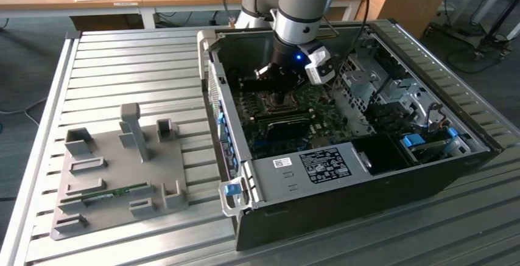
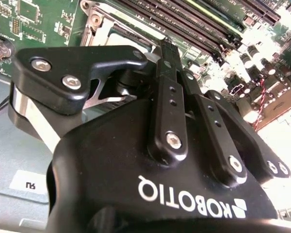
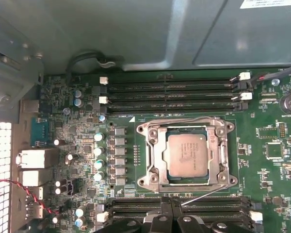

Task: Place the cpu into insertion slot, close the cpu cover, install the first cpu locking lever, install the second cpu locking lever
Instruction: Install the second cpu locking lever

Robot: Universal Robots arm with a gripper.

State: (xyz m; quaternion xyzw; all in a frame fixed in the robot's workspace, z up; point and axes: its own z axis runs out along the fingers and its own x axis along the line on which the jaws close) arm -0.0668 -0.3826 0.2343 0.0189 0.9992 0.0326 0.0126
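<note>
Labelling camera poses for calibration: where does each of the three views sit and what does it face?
Exterior view: off the arm, above the open computer case; arm and gripper inside.
First wrist view: on the arm, facing the motherboard; cpu seated, cpu cover shut around it.
Second wrist view: behind the gripper.
Shared: motherboard.
</note>
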